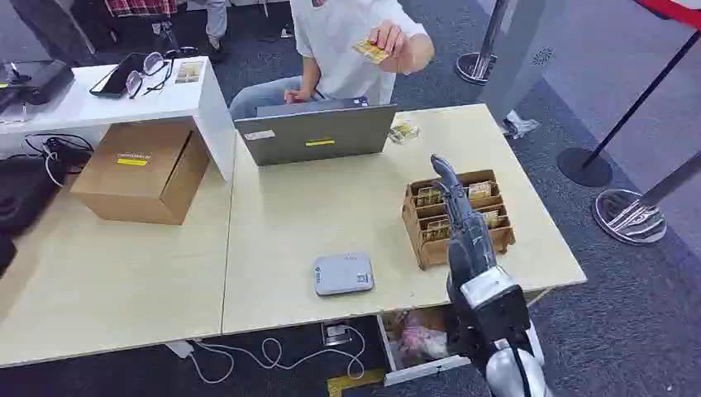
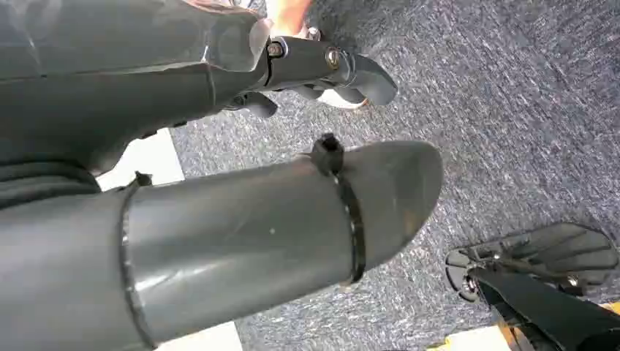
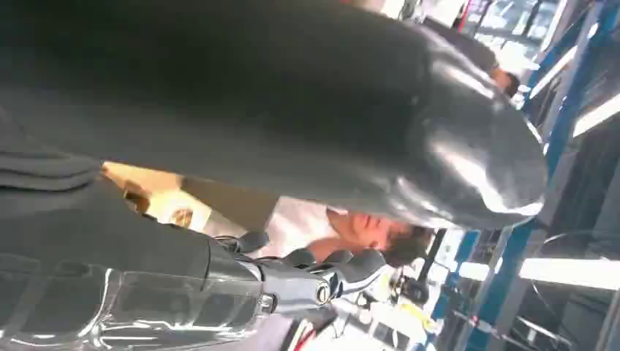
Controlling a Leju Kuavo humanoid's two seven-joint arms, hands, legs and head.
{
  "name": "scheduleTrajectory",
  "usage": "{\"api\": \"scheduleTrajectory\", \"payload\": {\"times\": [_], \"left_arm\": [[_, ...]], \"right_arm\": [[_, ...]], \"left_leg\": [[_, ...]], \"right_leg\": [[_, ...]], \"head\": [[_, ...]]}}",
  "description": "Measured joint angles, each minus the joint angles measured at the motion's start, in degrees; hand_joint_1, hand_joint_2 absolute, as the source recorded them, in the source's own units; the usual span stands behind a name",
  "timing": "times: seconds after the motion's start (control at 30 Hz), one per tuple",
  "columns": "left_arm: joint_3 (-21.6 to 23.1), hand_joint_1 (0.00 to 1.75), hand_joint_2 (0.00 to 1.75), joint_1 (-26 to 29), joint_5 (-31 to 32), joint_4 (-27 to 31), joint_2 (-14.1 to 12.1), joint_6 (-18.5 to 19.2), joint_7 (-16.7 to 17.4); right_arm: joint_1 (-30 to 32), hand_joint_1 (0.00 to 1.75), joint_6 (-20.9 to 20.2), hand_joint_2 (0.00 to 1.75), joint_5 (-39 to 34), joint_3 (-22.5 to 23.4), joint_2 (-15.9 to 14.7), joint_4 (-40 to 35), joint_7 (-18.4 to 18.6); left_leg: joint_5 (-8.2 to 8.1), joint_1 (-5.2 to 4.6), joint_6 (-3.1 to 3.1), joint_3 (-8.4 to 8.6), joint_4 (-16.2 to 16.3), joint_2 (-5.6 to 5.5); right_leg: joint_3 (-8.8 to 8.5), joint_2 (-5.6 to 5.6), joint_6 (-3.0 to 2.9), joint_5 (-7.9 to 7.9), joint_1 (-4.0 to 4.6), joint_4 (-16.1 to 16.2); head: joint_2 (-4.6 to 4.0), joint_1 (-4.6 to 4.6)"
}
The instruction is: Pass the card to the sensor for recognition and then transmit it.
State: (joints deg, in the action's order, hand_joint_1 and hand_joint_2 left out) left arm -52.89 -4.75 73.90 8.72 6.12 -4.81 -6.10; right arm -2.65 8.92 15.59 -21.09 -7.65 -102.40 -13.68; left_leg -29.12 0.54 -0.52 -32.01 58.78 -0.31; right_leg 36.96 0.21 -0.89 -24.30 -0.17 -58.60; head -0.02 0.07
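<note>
Yellow card [image 1: 370, 51] pinched in person's hand [image 1: 388, 39] beyond laptop [image 1: 316, 132]; right hand [image 1: 450, 194] raised over wooden card rack [image 1: 457, 217], fingers extended, empty, likely not yet handed over.

Silver right arm [image 1: 488, 306], seemingly dark-grey fingers [image 1: 450, 186].
</note>
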Motion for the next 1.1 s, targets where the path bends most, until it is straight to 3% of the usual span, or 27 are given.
{"api": "scheduleTrajectory", "payload": {"times": [0.17,0.37,0.5,0.6,0.77,1.1], "left_arm": [[0.2,0.00,0.00,-0.1,0.7,0.0,-0.1,0.0,0.0],[0.5,0.00,0.00,0.0,1.0,0.0,0.0,-0.1,-0.2],[1.2,0.00,0.00,-0.2,1.9,0.0,-0.1,-0.1,-0.6],[1.7,0.00,0.00,-0.3,2.1,0.0,-0.1,0.0,-0.6],[2.0,0.00,0.00,-0.7,2.5,0.0,-0.1,0.1,-0.3],[2.3,0.00,0.00,-0.8,2.1,0.0,-0.1,0.0,-0.1]], "right_arm": [[-4.3,0.00,3.7,0.00,10.9,0.0,-0.1,2.6,1.8],[-9.2,0.00,5.2,0.00,17.4,0.0,-0.3,5.6,3.6],[-16.5,0.00,7.2,0.00,26.6,0.4,-1.0,10.6,6.1],[-20.6,0.00,7.8,0.00,28.9,0.8,-1.4,14.2,6.4],[-27.9,0.00,11.9,0.00,38.5,0.0,-2.7,22.2,8.1],[-35.9,0.00,13.5,0.00,41.0,-2.7,-3.3,33.1,9.0]], "left_leg": [[0.05,-0.01,-0.05,0.04,0.0,0.06],[0.08,0.00,-0.07,0.03,0.0,0.05],[0.10,-0.01,-0.09,0.09,0.0,0.12],[0.17,0.00,-0.12,0.08,0.0,0.05],[0.18,0.00,-0.13,0.07,0.0,0.09],[0.20,0.01,-0.15,0.04,0.0,0.08]], "right_leg": [[0.00,0.02,-0.12,0.12,0.00,0.0],[0.00,0.03,-0.16,0.15,0.00,0.0],[0.00,0.09,-0.15,0.18,0.00,0.0],[-0.01,0.06,-0.12,0.21,0.00,0.0],[0.00,0.08,-0.12,0.27,0.00,0.0],[0.01,0.08,-0.13,0.29,0.00,0.0]], "head": [[0.00,0.00],[0.00,0.00],[0.00,0.00],[0.00,0.00],[0.00,0.02],[0.00,0.00]]}}
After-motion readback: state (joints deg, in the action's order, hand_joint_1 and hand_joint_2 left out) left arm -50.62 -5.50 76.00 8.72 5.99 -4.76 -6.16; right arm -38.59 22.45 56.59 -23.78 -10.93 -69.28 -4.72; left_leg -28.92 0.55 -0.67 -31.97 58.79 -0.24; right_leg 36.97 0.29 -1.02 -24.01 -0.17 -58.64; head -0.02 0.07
